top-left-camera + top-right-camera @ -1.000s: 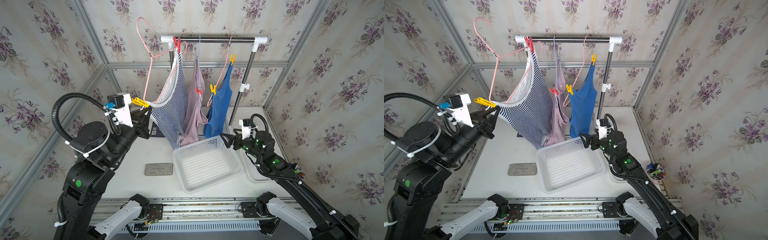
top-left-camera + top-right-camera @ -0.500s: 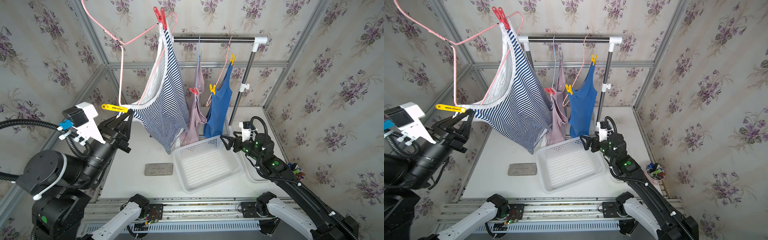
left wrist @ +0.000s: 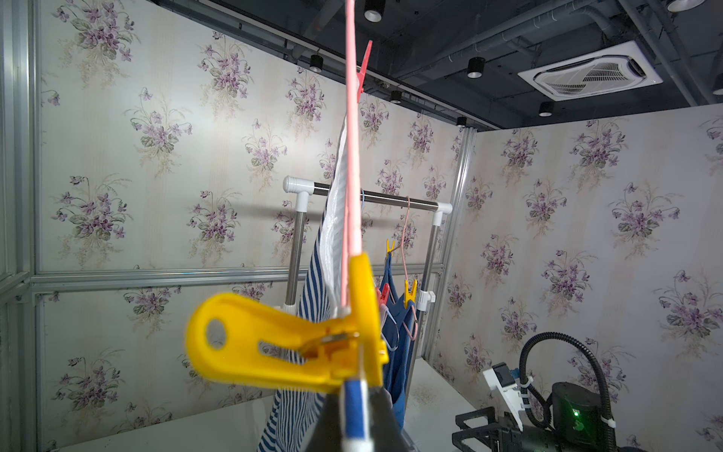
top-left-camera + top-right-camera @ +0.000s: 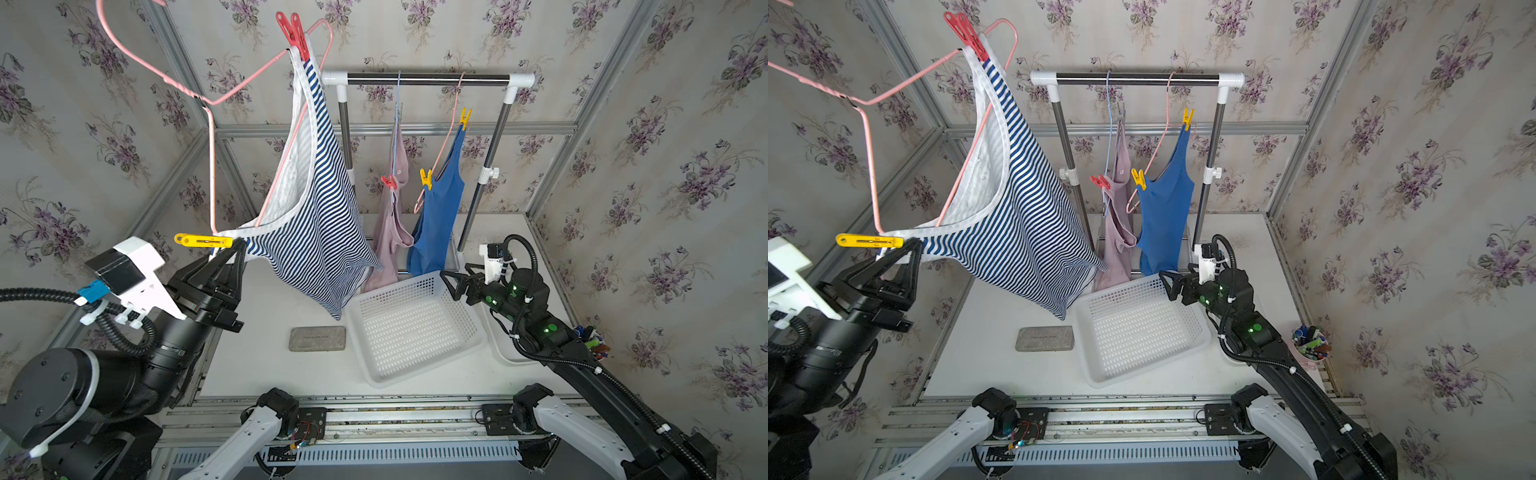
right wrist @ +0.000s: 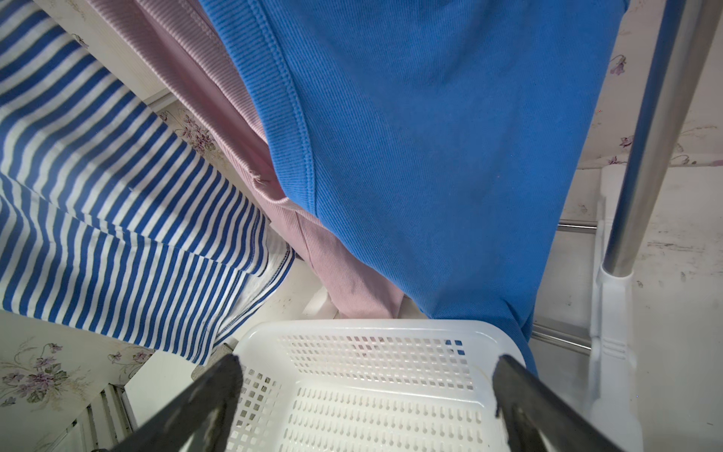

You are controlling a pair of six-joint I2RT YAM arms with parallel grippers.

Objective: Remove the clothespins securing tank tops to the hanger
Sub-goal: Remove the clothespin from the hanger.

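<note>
Striped top (image 4: pixel 316 216) and pink hanger (image 4: pixel 212 174) now pulled clear of rail (image 4: pixel 428 79), left gripper (image 4: pixel 237 248) clamped on the top's edge beside yellow clothespin (image 4: pixel 203 240); right gripper (image 4: pixel 449 286), jaws wide, probably must pinch that pin off next.

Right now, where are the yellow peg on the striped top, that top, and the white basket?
yellow clothespin on the striped top (image 4: pixel 203 240), in a top view, its flat handle.
striped tank top (image 4: pixel 320 232), in a top view, middle of the fabric.
white basket (image 5: pixel 371 326), right wrist view, its rim.
</note>
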